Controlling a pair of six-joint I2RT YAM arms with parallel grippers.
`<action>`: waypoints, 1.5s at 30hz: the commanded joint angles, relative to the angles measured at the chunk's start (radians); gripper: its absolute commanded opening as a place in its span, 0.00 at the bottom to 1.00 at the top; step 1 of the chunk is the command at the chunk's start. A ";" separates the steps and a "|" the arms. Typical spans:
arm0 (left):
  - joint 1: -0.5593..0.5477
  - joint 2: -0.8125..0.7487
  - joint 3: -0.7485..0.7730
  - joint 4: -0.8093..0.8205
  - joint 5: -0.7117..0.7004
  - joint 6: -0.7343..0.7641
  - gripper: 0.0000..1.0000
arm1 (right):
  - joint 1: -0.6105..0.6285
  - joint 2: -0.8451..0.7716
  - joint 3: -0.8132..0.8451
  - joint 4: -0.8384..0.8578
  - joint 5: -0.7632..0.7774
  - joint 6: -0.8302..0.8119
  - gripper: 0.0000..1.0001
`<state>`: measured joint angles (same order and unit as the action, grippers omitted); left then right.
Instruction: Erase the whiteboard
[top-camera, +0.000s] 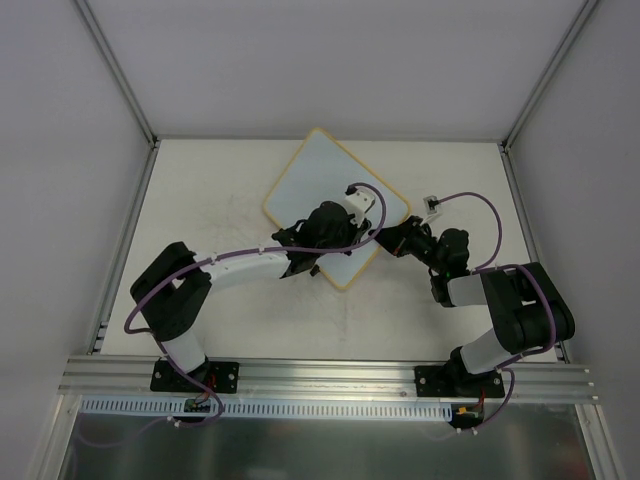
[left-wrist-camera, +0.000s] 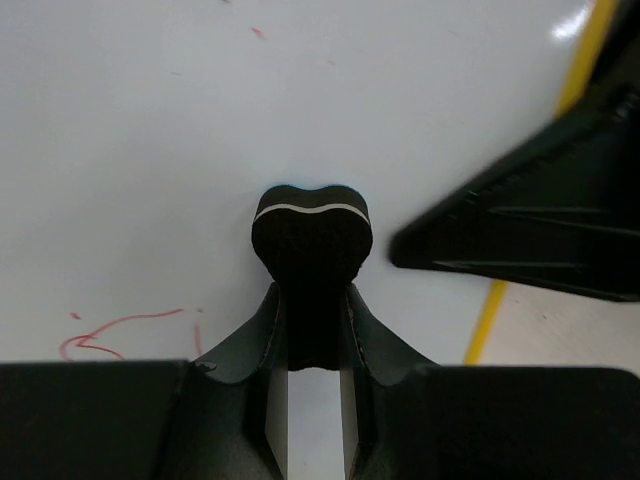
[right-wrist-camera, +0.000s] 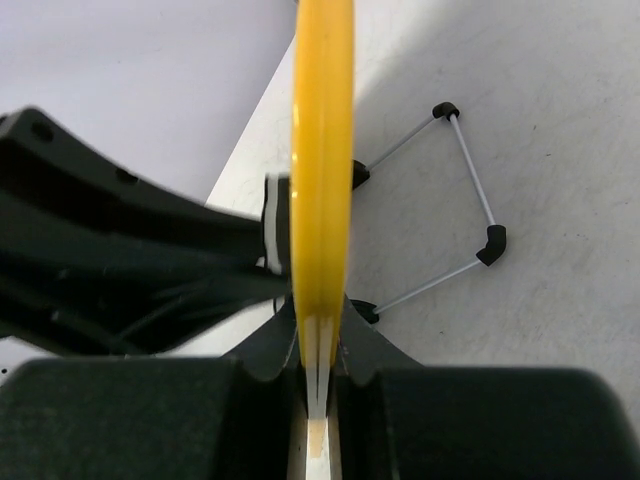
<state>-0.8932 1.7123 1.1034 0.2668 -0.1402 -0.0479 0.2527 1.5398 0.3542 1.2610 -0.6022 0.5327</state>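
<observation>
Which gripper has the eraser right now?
The left gripper: its jaws are shut on the black eraser, over the whiteboard face. The right gripper instead clamps the whiteboard's yellow rim.

The pale, yellow-rimmed whiteboard (top-camera: 318, 172) lies cornerwise on the table (top-camera: 220, 310), red scribbles (left-wrist-camera: 110, 335) on its face.

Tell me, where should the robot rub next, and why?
Probably it should slide the eraser, pinched in the left claw, sideways over the red squiggle. That mark sits unwiped on the whiteboard right beside the claw, while the face around the eraser looks clean. The right claw grips the yellow rim, so the board should hold steady.
</observation>
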 joint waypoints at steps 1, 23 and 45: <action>-0.075 0.009 -0.060 -0.069 0.212 -0.036 0.01 | 0.051 -0.007 0.031 0.199 -0.182 -0.103 0.00; 0.209 0.041 -0.039 -0.077 0.222 -0.113 0.01 | 0.051 -0.007 0.031 0.202 -0.185 -0.099 0.00; 0.527 0.103 -0.223 -0.064 0.073 -0.510 0.00 | 0.051 -0.006 0.032 0.213 -0.188 -0.088 0.00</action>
<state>-0.4339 1.7374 0.9779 0.3767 0.2344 -0.5037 0.2562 1.5452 0.3649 1.2522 -0.6048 0.5335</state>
